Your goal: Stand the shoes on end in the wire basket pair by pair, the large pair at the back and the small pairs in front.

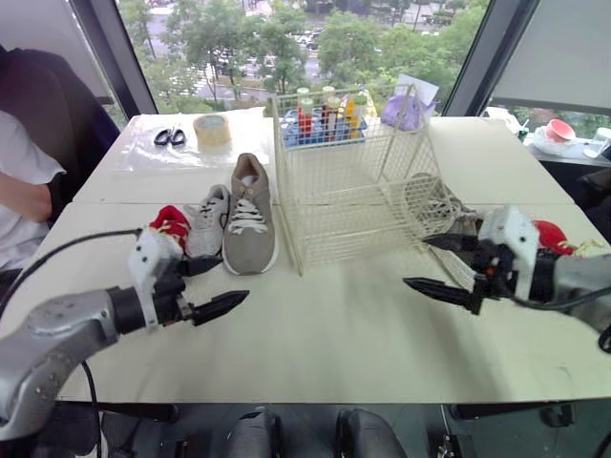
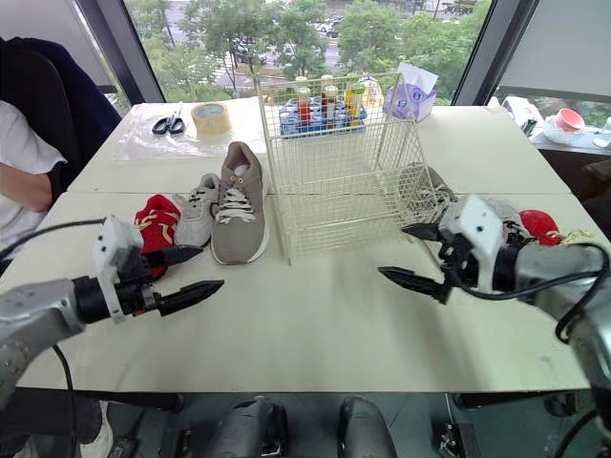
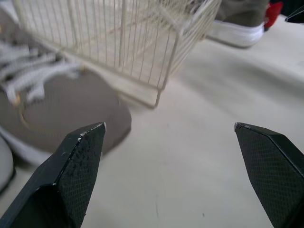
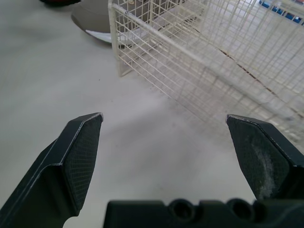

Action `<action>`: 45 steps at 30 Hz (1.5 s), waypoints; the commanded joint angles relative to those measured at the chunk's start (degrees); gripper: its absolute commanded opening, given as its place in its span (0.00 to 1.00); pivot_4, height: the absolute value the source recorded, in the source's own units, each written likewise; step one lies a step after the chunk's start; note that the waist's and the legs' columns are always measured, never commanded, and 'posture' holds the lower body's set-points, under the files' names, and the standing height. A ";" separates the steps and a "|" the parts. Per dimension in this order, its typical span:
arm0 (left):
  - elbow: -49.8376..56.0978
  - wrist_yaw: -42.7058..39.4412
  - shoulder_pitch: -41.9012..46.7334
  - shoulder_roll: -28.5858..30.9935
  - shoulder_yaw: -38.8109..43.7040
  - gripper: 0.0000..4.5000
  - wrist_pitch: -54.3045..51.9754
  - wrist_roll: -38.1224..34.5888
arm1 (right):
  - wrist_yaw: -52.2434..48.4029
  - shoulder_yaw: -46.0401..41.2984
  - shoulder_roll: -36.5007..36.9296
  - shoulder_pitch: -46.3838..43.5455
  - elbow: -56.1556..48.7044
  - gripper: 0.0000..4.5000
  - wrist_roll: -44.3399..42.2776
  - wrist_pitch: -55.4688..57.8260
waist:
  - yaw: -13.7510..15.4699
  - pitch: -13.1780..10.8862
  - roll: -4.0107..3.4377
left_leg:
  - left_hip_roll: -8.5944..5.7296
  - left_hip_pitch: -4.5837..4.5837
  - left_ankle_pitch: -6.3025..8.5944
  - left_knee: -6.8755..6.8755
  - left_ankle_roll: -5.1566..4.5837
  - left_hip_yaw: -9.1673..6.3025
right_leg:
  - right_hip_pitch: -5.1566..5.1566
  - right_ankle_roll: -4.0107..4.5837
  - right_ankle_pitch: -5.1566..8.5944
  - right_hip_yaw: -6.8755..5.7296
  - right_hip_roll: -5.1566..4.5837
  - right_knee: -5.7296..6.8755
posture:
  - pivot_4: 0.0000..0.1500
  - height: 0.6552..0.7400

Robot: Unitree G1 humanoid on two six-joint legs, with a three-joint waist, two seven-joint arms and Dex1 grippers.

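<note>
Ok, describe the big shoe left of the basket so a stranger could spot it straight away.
Find the cream wire basket mid-way on the white table. Just left of it lies a taupe lace-up sneaker with white laces and sole. It is far larger than the small light grey sneaker and small red shoe beside it.

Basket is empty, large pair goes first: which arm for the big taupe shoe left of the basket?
Left. The left gripper is open just in front of that taupe shoe, on its side of the wire basket; the right gripper is beyond the basket.
</note>
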State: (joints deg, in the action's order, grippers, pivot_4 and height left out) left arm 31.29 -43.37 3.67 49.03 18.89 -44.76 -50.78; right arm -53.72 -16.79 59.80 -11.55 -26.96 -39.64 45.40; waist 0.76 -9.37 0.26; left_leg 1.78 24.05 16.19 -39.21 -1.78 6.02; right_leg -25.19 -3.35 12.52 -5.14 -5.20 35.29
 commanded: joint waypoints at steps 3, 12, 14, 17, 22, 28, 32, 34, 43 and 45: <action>-1.25 -2.93 3.21 2.71 2.56 0.99 -1.96 -4.54 | -2.72 -0.66 2.32 -3.25 -0.52 1.00 -2.47 0.93 | -0.21 -0.02 0.01 | 0.01 0.01 0.00 0.01 0.00 0.03 | -0.02 -0.01 -0.01 0.01 0.01 0.01 | 1.00 1.00; -1.32 -1.93 6.94 3.39 2.22 0.99 -3.74 -7.01 | -4.76 0.91 4.10 -5.69 2.70 1.00 0.61 -1.71 | -0.03 -0.03 0.02 | -0.01 0.00 -0.02 0.00 0.03 0.04 | 0.01 -0.02 -0.01 0.02 -0.02 0.01 | 1.00 1.00; -1.14 -2.09 6.78 3.46 2.28 0.99 -3.86 -7.03 | -5.84 1.38 4.58 -6.56 3.83 1.00 1.13 -2.54 | -0.04 -0.03 0.02 | -0.01 0.00 -0.02 0.00 0.04 0.05 | 0.00 -0.03 -0.01 0.02 -0.01 0.02 | 1.00 1.00; -1.05 -2.09 6.59 3.29 2.26 0.99 -3.60 -6.66 | -6.89 2.85 4.68 -8.92 5.63 1.00 2.45 -4.49 | -0.05 -0.03 0.01 | 0.01 -0.01 -0.04 0.00 0.06 0.05 | 0.00 -0.03 -0.01 0.02 0.00 0.03 | 1.00 1.00; -0.99 -1.67 7.07 3.00 1.77 0.99 -3.51 -6.58 | -8.73 5.93 4.56 -12.69 8.56 1.00 5.48 -7.54 | -0.09 -0.03 0.02 | 0.01 -0.03 -0.05 0.00 0.08 0.06 | 0.00 -0.02 -0.02 0.04 0.02 0.06 | 1.00 1.00; -0.41 -0.60 9.78 2.22 -1.49 0.99 -2.76 -5.21 | -16.63 21.48 1.47 -27.85 26.25 1.00 21.58 -25.13 | -0.26 -0.05 -0.01 | 0.01 -0.08 -0.08 -0.01 0.11 0.15 | 0.00 -0.02 -0.02 0.12 0.05 0.07 | 1.00 1.00; -0.08 -0.33 10.62 2.09 -2.90 0.99 -2.19 -3.94 | -20.75 28.04 -3.37 -36.44 41.57 1.00 29.58 -34.63 | -0.37 -0.06 0.01 | 0.02 -0.10 -0.24 -0.01 0.38 0.17 | 0.00 -0.11 -0.07 0.13 0.09 0.11 | 1.00 1.00; -0.01 -0.29 10.78 2.11 -3.16 0.99 -1.84 -3.34 | -22.63 30.23 -5.62 -39.95 48.19 1.00 32.53 -38.14 | -0.40 -0.07 0.01 | 0.02 -0.09 -0.29 0.00 0.46 0.20 | -0.01 -0.21 -0.13 0.15 0.10 0.12 | 1.00 1.00; 2.20 1.84 9.66 1.34 -2.34 1.00 -1.60 -2.50 | -27.36 34.41 -11.57 -49.46 66.70 0.58 41.34 -48.78 | -0.56 -0.12 -0.03 | 0.04 -0.09 -0.35 0.00 0.57 0.23 | -0.02 -0.25 -0.15 0.16 0.10 0.15 | 1.00 1.00; 2.71 2.36 9.19 1.18 -2.12 1.00 -1.60 -2.53 | -29.20 34.28 -12.10 -50.04 66.40 0.34 41.28 -48.58 | -0.60 -0.12 -0.04 | 0.05 -0.09 -0.37 0.00 0.60 0.22 | -0.02 -0.26 -0.15 0.16 0.09 0.17 | 1.00 1.00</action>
State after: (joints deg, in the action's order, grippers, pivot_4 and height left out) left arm 32.33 -41.40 12.93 50.42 14.84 -47.43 -53.25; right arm -81.50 18.82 47.64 -59.25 39.96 1.79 -2.53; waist 0.16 -9.50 0.22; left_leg 1.83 23.96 15.81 -39.21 -1.17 6.24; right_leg -25.21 -3.61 12.37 -4.99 -5.11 35.48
